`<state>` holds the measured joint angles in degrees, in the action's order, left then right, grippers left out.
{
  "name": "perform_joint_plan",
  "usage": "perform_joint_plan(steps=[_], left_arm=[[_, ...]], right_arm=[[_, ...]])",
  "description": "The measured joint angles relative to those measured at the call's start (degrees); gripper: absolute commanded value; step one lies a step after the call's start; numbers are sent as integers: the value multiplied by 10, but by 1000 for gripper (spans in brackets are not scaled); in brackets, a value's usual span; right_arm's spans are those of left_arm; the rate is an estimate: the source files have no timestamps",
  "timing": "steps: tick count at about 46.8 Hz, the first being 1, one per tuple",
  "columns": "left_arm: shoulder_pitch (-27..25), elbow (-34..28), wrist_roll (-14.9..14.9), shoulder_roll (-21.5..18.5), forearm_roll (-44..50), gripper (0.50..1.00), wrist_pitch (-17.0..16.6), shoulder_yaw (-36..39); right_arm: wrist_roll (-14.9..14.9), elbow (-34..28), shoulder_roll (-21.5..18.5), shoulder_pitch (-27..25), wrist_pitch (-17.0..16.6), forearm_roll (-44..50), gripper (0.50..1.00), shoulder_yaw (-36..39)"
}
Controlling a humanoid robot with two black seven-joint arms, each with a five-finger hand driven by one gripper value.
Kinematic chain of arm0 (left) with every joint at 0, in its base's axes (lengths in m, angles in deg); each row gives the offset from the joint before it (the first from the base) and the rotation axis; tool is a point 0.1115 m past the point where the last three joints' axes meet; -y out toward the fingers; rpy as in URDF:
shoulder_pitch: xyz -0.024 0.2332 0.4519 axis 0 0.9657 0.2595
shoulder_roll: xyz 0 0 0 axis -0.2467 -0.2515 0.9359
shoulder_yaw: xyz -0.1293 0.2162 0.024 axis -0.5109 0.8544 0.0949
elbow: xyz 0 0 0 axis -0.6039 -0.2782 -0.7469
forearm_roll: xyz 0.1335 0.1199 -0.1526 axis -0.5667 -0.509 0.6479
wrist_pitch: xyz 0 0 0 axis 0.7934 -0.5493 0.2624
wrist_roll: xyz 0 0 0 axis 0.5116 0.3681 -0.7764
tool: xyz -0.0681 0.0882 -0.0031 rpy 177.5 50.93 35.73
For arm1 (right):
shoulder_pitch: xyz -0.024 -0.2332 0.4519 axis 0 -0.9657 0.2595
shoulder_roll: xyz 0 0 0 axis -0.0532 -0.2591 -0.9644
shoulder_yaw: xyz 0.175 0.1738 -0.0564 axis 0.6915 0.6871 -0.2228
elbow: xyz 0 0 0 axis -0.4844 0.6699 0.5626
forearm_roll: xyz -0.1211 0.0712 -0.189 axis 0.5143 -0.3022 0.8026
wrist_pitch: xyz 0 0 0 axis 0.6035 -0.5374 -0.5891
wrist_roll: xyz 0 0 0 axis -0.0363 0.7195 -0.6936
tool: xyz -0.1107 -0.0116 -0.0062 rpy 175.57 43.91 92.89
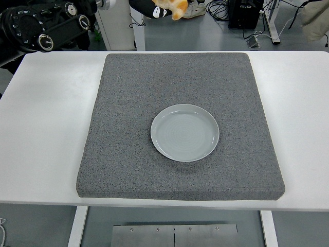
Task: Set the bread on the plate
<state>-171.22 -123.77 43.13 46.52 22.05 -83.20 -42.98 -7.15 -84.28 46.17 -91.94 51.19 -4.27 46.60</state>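
No readable writing or labels anywhere. Bread [174, 6] at very top edge of pic, mostly cropped, so long axis & pointing can't be told; only golden-brown lower end shows. Held up high in left hand [154, 7], dark fingers curled round it, beyond far edge of table [46, 128]. Plate [185, 132] bare, round, pale grey, near middle of grey mat [128, 154], well apart from bread.

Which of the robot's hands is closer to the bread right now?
Left. The left hand grips the bread at the picture's top edge, raised well beyond the plate. The right hand is out of view.
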Motion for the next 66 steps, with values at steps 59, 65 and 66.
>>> perform_joint_plan(steps=[59,65,66], left_arm=[[206,-52,-77,117,-105,500,-125,63],[220,-74,-80,117,-114,500,-126,65],[222,-76,-81,117,-118,500,-126,65]], right_arm=[[0,2,0,0,0,0,1000,1],[0,2,0,0,0,0,1000,1],[0,2,0,0,0,0,1000,1]])
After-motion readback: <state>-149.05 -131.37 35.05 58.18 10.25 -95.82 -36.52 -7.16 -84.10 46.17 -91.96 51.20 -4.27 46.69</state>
